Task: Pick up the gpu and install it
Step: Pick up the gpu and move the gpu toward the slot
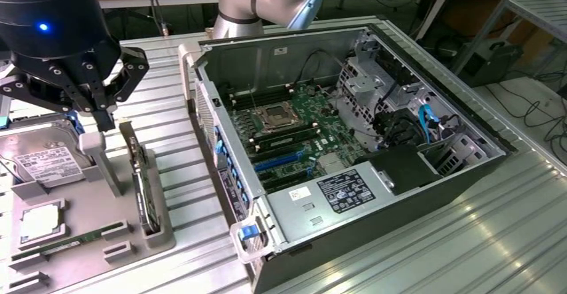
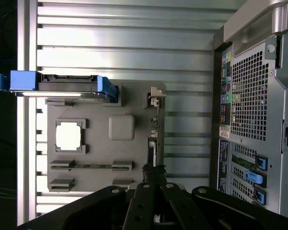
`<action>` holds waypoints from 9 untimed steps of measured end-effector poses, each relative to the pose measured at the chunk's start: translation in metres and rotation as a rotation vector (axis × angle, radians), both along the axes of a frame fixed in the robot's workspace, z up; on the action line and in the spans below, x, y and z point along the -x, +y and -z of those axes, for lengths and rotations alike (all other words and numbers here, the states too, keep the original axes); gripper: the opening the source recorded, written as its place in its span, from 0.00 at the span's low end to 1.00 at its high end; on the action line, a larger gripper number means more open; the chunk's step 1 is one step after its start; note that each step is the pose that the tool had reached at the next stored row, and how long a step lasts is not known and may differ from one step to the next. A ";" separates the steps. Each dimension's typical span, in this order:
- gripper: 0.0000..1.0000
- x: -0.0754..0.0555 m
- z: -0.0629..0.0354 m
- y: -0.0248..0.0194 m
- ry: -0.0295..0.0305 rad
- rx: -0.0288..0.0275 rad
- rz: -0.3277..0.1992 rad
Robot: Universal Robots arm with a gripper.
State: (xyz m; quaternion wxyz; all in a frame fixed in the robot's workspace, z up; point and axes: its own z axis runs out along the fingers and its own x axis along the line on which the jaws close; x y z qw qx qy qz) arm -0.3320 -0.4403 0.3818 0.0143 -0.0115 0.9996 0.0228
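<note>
We see the thin black gpu card (image 1: pixel 142 181) (image 2: pixel 156 129) standing on edge in a slot along the grey fixture tray's (image 1: pixel 80 214) (image 2: pixel 93 153) edge nearest the open computer case (image 1: pixel 297 214), on the ribbed metal bench (image 1: pixel 443 241). The black tool (image 1: pixel 97 118) (image 2: pixel 153 170) hangs near one end of the card; it is shut, with nothing in it.

Thin flat black gpu card (image 1: pixel 139 174) (image 2: pixel 155 136): 1 unit, standing upright on its long edge, seated in the grey holder tray (image 1: pixel 93 204) at the exterior view's left.
</note>
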 end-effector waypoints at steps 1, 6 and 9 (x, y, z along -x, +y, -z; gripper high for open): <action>0.11 0.000 0.0000 0.0000 0.0000 0.0000 0.000; 0.30 0.000 0.0000 0.0000 0.0000 0.0000 0.000; 0.54 0.000 0.0000 0.0000 0.0000 0.0001 0.000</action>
